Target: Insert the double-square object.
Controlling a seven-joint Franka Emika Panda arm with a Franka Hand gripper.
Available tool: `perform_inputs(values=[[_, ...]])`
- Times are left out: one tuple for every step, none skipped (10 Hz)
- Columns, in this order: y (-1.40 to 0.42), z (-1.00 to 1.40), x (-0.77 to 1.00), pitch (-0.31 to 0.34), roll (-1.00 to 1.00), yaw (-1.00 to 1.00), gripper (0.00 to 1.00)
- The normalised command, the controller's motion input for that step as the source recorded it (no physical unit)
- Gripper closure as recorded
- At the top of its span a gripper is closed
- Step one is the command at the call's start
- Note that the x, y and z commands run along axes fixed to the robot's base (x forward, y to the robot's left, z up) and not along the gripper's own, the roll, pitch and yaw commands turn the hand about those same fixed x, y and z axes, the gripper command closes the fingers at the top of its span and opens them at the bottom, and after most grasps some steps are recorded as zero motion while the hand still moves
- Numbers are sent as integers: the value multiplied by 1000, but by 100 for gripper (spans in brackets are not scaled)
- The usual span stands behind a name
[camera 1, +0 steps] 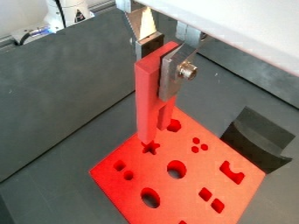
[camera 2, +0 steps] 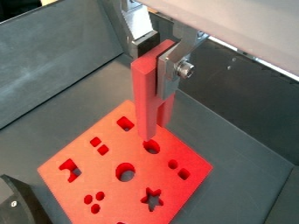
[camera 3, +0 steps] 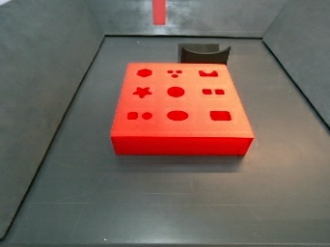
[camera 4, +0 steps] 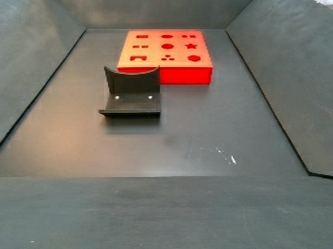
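Observation:
In both wrist views my gripper is shut on the double-square object, a slim bright red peg held upright by its upper end. The peg hangs above the big red block with shaped holes. Its lower end shows over the star hole in a wrist view and over a round hole in a wrist view. In a side view only the peg shows, high above the block. The gripper is out of both side views.
A dark grey curved stand sits on the floor beside the block; it also shows in both wrist views. Grey sloping walls enclose the floor.

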Motion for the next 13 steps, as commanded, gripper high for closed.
perform_inputs(values=[[206,-486,231,41,0,-226,100],[163,-674,323,33,0,-357,100],[189,-709,254,-34,0,-366,100],[209,-623,283,-81,-51,-346,100],[200,-580,300,-99,-30,-337,100],[231,-540,274,-73,0,-311,100],[283,-583,137,-20,69,-326,100],[300,-603,37,0,121,-363,100],[283,-617,20,-9,110,-366,100],[257,-611,54,-24,71,-366,100],[209,-563,100,-34,40,-369,100],[143,-423,157,-47,0,-366,100],[80,-294,183,-64,-59,-429,100]])
